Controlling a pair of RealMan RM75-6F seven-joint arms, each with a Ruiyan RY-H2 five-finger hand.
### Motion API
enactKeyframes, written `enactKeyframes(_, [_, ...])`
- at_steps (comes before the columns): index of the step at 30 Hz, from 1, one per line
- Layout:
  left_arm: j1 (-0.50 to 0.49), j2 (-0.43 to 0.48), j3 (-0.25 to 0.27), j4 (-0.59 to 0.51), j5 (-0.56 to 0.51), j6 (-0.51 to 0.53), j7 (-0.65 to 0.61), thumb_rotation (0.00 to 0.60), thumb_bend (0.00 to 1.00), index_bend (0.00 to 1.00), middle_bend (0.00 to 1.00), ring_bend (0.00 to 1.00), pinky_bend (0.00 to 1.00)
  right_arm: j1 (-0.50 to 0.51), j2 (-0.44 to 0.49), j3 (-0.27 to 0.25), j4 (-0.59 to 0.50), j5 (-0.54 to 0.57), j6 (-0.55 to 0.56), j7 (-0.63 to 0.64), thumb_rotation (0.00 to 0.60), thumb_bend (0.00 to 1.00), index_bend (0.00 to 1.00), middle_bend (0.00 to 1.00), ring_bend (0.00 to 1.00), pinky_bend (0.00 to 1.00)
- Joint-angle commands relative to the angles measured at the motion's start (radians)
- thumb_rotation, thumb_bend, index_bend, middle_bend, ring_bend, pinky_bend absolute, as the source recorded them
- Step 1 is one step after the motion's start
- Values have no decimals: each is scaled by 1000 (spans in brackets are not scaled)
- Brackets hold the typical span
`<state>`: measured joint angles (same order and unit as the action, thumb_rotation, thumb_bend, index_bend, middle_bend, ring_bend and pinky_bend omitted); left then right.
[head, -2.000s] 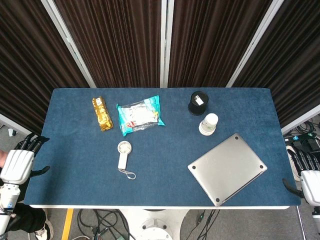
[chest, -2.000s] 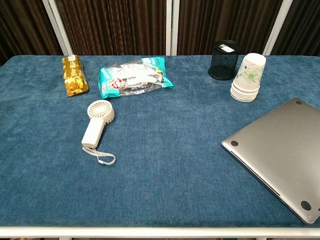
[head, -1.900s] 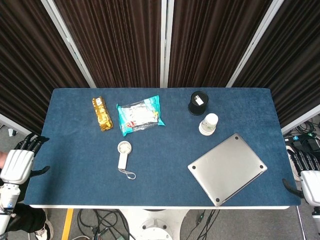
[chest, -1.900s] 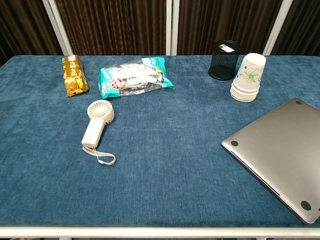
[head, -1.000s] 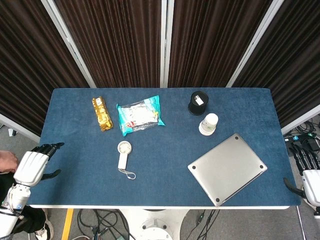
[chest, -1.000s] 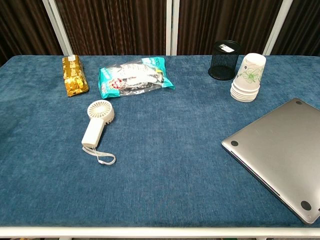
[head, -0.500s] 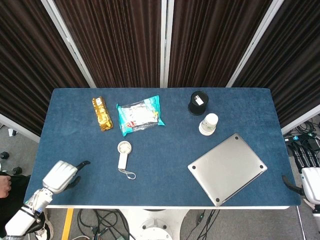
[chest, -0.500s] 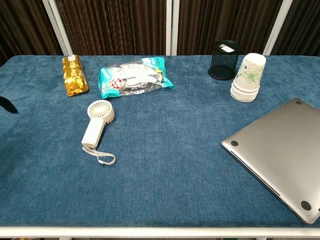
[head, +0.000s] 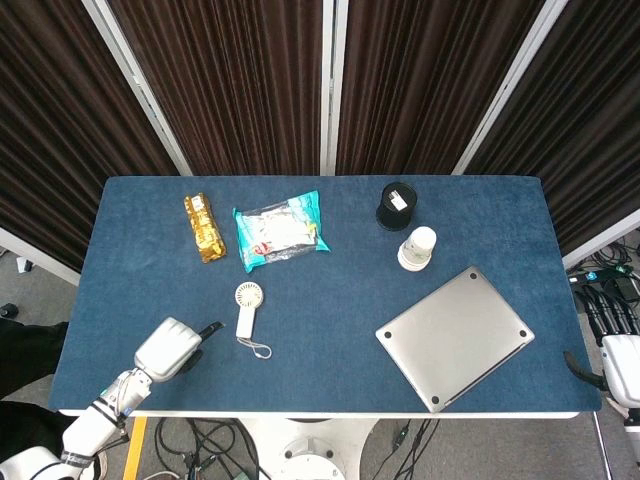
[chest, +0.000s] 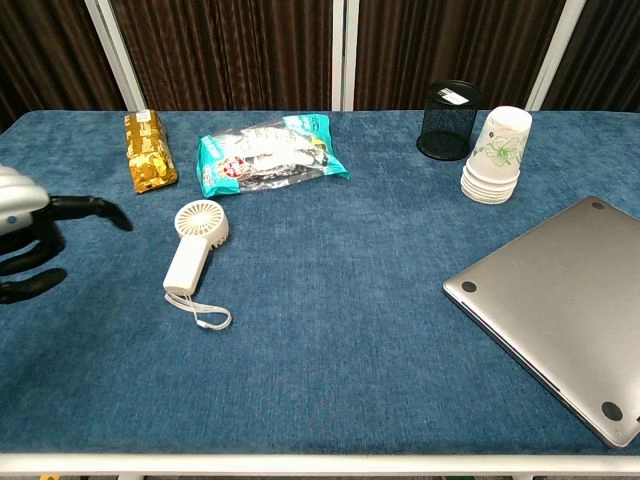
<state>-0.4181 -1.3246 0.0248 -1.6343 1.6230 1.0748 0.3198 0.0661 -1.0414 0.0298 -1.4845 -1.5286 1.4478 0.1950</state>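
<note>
Your left hand (head: 172, 346) is over the near-left part of the blue cloth-covered table (head: 330, 300), fingers apart and holding nothing, dark fingertips (chest: 108, 213) pointing toward the small white handheld fan (head: 246, 315). It is near the fan but not touching it. The fan lies flat — round grille head toward the far side, straight handle toward you, thin wrist loop at the near end. Nothing lies between hand and fan.

Your right hand (head: 617, 352) sits off the table's right edge, holding nothing; I cannot tell how its fingers are set.

Further back from the fan are a teal-and-clear plastic snack bag (head: 280, 230) and a gold foil-wrapped bar (head: 204, 227), just beside each other. On the right side — a black mesh pen cup (head: 397, 206), a stack of white floral paper cups (head: 417, 249) near it, and a closed silver laptop (head: 454, 337) lying at an angle.
</note>
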Motion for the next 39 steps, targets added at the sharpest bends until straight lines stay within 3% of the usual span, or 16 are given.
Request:
enactKeyframes(1, [-18,-35,-11,29,-9,-9,-8,600,463,150,827,820,788,1,-1,1,4,3,-3,3,600,199,0,0,0,0])
enactKeyframes(11, [-69,-94,-23,61,-61,-80,34,600,464,143,828,822,788,2,-3,1,13,9,-10,7,600,199,0,0,0,0])
enactKeyframes(19, [-95,-112,-45,48,-189,-147,113,600,463,139,824,821,787,3,-2,2,13,11,-12,6,600,199,0,0,0,0])
enactKeyframes(39, [-138,-168,-51,106,-292,-170,146,600,463,139,824,821,788,9,-13,4,39,34,-41,21,600,198,0,0,0,0])
